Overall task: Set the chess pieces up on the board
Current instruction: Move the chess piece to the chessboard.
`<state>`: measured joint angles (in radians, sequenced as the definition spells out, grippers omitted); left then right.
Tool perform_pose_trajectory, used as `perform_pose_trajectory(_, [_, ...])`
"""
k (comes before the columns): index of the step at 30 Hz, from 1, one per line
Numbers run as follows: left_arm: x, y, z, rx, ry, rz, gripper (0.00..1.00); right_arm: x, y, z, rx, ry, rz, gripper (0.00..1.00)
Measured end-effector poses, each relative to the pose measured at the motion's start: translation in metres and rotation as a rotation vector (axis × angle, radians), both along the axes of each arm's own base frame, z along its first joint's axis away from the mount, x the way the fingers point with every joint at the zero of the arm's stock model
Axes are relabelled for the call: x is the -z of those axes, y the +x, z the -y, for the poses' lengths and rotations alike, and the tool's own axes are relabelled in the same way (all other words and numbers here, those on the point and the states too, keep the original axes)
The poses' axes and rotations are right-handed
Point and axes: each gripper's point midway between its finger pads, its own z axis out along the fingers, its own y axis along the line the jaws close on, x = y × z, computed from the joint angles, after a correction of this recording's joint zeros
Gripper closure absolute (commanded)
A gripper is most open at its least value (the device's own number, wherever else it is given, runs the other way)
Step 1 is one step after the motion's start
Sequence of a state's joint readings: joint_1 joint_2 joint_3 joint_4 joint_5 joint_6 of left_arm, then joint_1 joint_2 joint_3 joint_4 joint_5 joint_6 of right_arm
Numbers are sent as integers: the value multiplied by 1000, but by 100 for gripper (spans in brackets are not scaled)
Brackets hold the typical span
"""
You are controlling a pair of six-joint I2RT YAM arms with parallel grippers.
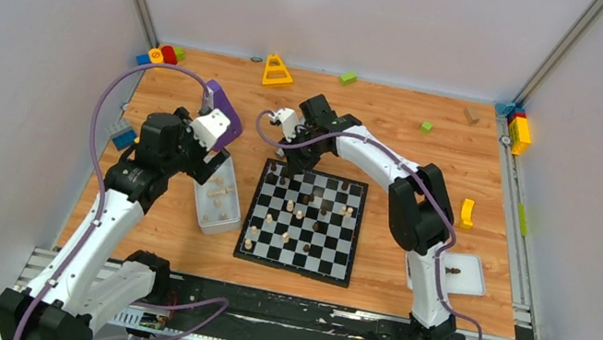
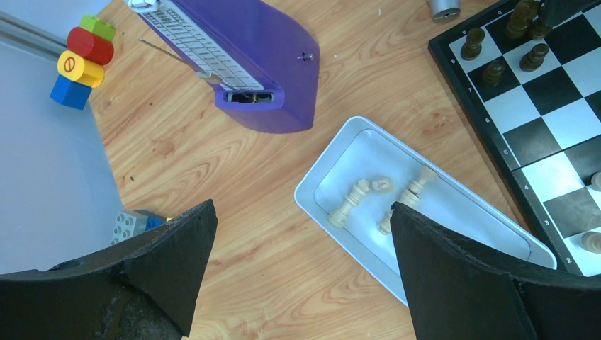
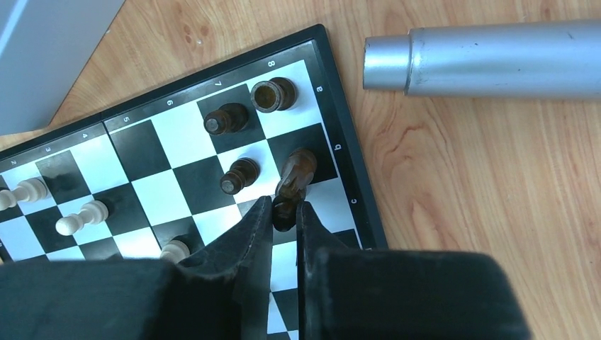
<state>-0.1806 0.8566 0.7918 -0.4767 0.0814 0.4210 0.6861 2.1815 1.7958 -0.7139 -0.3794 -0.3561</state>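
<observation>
The chessboard (image 1: 330, 255) lies mid-table with several light and dark pieces scattered on it. My right gripper (image 3: 285, 209) is shut on a dark piece (image 3: 296, 170) over the board's far left corner (image 1: 292, 166), by edge letter b. A dark rook (image 3: 273, 94) and two dark pawns (image 3: 225, 120) stand beside it. My left gripper (image 2: 303, 207) hangs open above the far end of a white tray (image 2: 312, 202) left of the board, with nothing between its fingers. Several light pieces (image 2: 354, 198) lie flat in that tray.
A purple wedge-shaped object (image 2: 269, 64) sits behind the tray. A silver cylinder (image 3: 496, 57) lies just beyond the board's corner. A second tray (image 1: 473, 280) at the right holds one dark piece (image 1: 453, 272). Toy blocks (image 1: 520, 129) line the table's back and sides.
</observation>
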Motion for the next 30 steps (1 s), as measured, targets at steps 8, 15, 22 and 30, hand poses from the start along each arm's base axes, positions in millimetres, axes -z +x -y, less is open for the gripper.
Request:
perform_pose_trajectory(8, [0,0,1,6,-3,-1,0,0,4,4,7,-22,28,100])
perform_pose_trajectory(15, [0,0,2,8,-4,-1,0,0,7,12,13,-54,58,100])
perform_pose_trajectory(22, [0,0,2,9,-6,-1,0,0,8,15,10,-67,73,100])
perform_pose_trajectory(30, [0,0,2,9,-6,-1,0,1,8,16,1,-71,81,100])
